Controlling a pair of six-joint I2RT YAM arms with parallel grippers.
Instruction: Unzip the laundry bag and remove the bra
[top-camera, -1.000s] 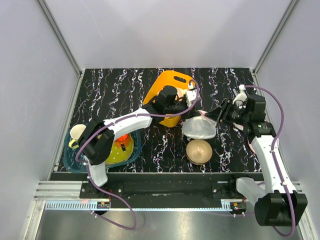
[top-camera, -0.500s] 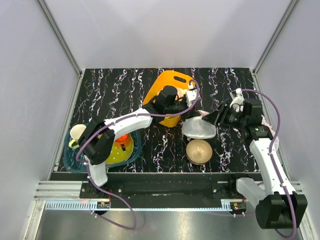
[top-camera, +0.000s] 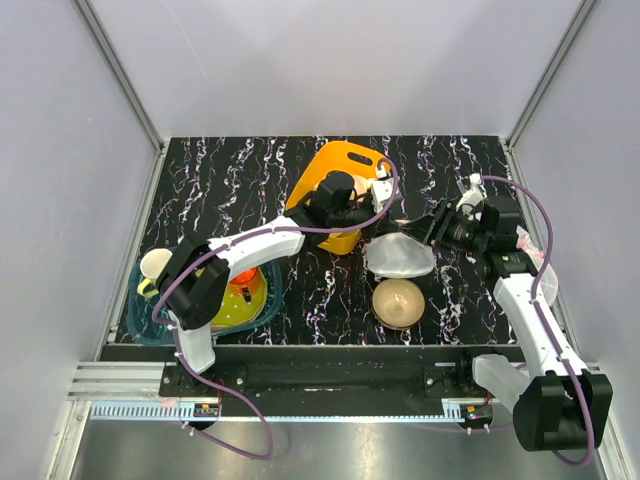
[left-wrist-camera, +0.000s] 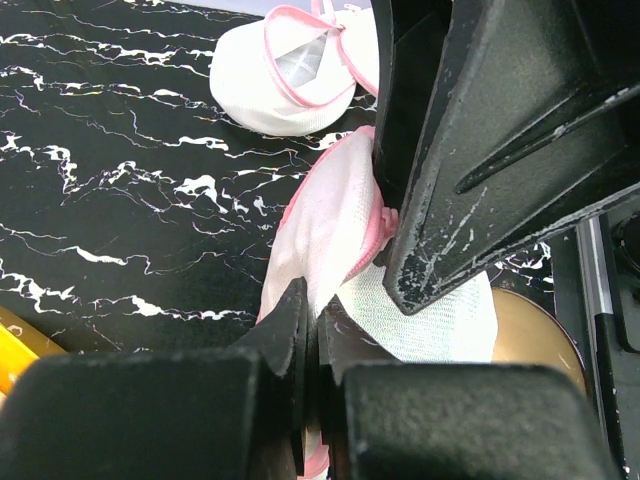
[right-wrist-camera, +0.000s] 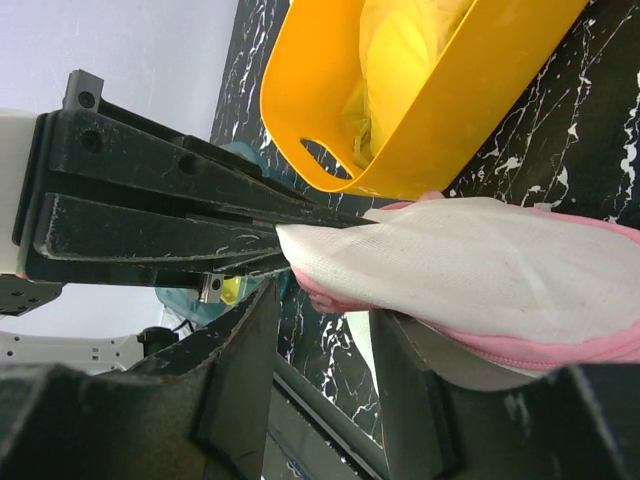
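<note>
No legible text, labels, brand marks, numbers or signs observed in any of the three views.

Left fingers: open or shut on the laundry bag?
Shut. In the left wrist view the left fingers pinch the pink-trimmed edge of the laundry bag, no gap.

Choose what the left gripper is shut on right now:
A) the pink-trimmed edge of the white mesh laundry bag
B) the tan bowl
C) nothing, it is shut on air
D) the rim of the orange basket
A. In the left wrist view the left gripper has its fingers pressed together with the white mesh and pink trim of the laundry bag pinched between them.
</note>
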